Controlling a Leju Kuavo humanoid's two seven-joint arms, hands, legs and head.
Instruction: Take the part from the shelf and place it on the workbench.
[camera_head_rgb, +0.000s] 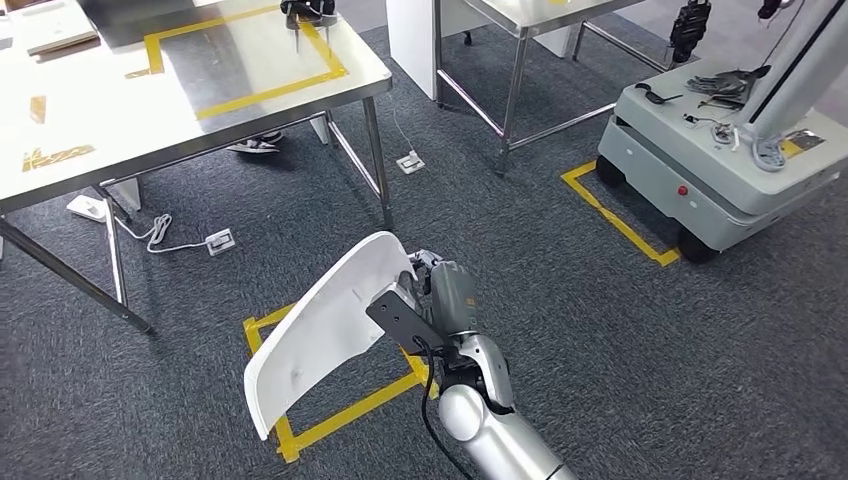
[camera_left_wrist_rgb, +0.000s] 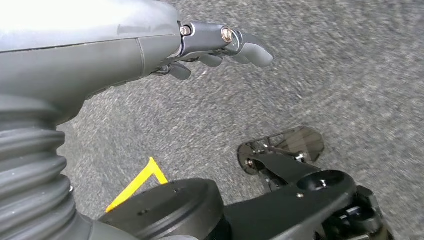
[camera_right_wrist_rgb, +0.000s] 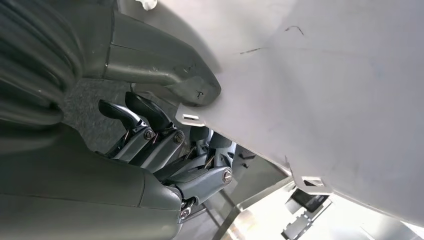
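Right hand (camera_head_rgb: 437, 290) gripping the white curved panel (camera_head_rgb: 325, 325) low, short of the steel workbench (camera_head_rgb: 90, 120). Left hand (camera_left_wrist_rgb: 220, 45) hanging empty, fingers loosely apart. Best carried level, then lowered inside the workbench's yellow tape outline (camera_head_rgb: 265, 92).

Bare carpet (camera_head_rgb: 560, 300) lies open between the steel workbench (camera_head_rgb: 250, 85) and the grey wheeled cart (camera_head_rgb: 700, 190).

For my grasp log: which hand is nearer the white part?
Right. The right hand grips the white part at its edge; the left hand hangs over the carpet, holding nothing.
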